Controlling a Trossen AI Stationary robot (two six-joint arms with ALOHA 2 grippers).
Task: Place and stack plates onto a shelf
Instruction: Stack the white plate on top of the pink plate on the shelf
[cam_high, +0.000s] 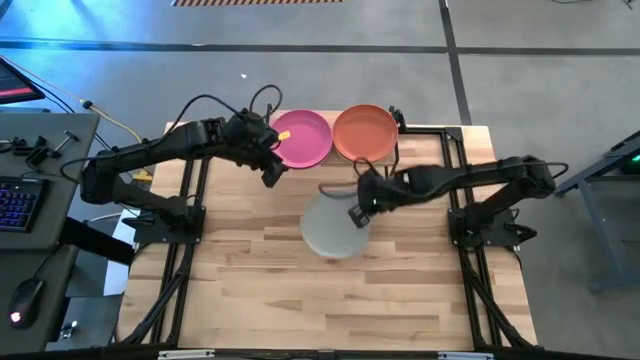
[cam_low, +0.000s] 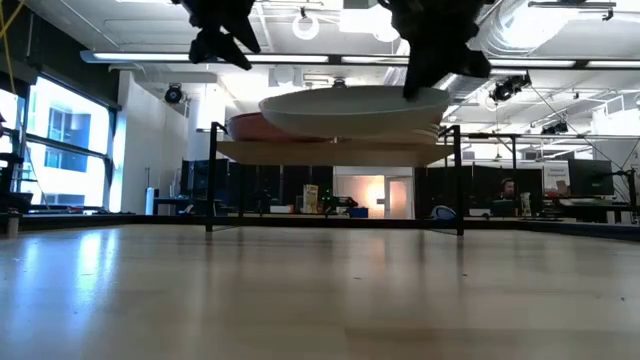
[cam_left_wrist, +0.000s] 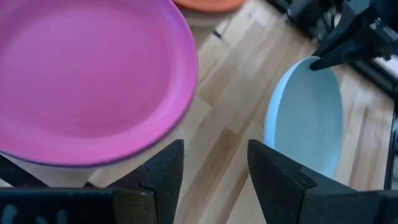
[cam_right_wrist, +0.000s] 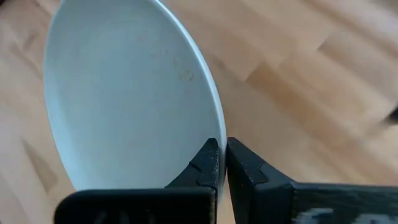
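Two stacks sit on the shelf (cam_high: 400, 135) at 12 o'clock: magenta plate (cam_high: 303, 137) on top of the left one, terracotta plate (cam_high: 364, 132) on the right. The right gripper (cam_high: 358, 212) is pinched tight on the rim of the pale mint-white plate (cam_high: 330, 228), held above the table centre, level with the shelf top in the low view. My read: this one's left to stack; left gripper (cam_high: 271, 172) waits with fingers spread at the magenta plate's 7 o'clock edge.
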